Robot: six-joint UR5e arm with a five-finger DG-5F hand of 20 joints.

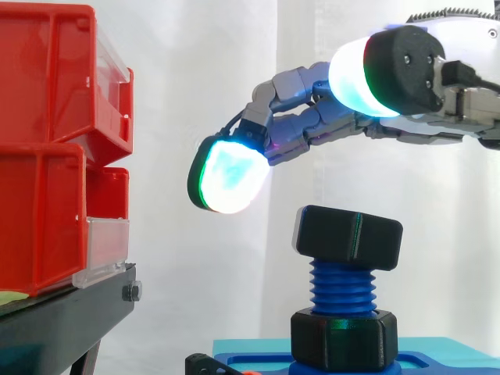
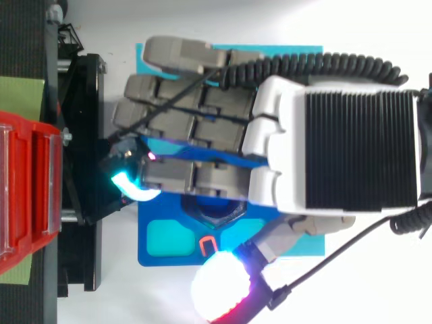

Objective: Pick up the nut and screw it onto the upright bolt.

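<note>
White curtain (image 1: 203, 78) behind, red bins (image 1: 47, 156) at left on a black stand (image 1: 62, 320). Hand (image 2: 324, 148) comes in from the right in the side view, fingers stretched out toward the bins, only loosely bent and spread, holding nothing. One fingertip pad (image 1: 228, 176) glows cyan-white with a green rim; a bigger white pad (image 1: 355, 78) sits higher, nearer the wrist. In the top view one pad glows red at the bottom edge.

Blue plate (image 2: 154, 253) lies on a teal block (image 1: 234, 344) under the hand. Blue bolt (image 1: 342, 287) stands upright on the plate, with a black base nut (image 1: 344, 337) around its foot. Nut (image 1: 348, 233), black, sits on top of the bolt's thread, slightly tilted. It is right below the hand, clear of it: cyan pad up and left of it, white pad straight above, neither touching.
</note>
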